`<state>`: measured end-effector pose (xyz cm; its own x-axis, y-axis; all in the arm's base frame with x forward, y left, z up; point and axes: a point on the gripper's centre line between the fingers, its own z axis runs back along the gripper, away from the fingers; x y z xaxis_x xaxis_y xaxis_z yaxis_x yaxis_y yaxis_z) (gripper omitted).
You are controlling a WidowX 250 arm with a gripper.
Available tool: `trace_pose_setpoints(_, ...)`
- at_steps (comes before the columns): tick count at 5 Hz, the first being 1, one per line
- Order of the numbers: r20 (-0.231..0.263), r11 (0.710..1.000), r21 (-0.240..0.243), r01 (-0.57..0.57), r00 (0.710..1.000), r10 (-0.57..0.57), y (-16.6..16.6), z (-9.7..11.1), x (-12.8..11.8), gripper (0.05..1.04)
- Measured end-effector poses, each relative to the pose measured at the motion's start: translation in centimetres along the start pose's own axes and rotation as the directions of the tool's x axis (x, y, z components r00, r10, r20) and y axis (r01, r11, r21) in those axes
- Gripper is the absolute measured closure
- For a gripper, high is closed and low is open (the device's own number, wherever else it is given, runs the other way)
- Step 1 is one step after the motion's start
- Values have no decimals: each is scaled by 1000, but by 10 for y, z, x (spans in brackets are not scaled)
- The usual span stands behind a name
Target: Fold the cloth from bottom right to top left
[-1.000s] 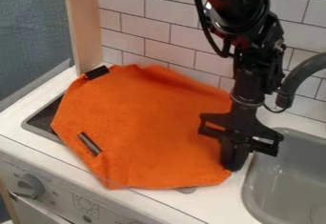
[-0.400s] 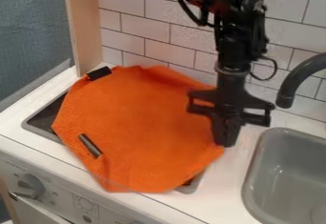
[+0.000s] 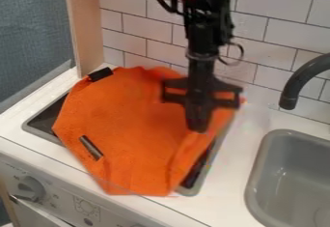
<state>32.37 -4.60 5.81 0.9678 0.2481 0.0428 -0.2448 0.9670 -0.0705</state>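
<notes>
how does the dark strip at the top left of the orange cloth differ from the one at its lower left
The upper strip is blacker; the lower strip looks greyer. The upper strip slants up to the right, the lower strip down to the right. Both are short and narrow.

The cloth point(image 3: 129, 120) is orange, 2 strips point(image 3: 91, 147) at its left dark, the gripper point(image 3: 198, 124) over it black, tiles point(image 3: 266, 52) behind it white with grey lines, the sink point(image 3: 296, 173) right of the cloth grey.
</notes>
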Motion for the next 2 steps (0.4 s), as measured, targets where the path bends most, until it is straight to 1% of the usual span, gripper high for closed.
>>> trace_pose_setpoints(1, 20, 999, 2, -43, 999, 43, 16, 9, 13, 1020)
trace_pose_setpoints(2, 57, 996, -1, -86, 995, 85, 34, 23, 34, 1020)
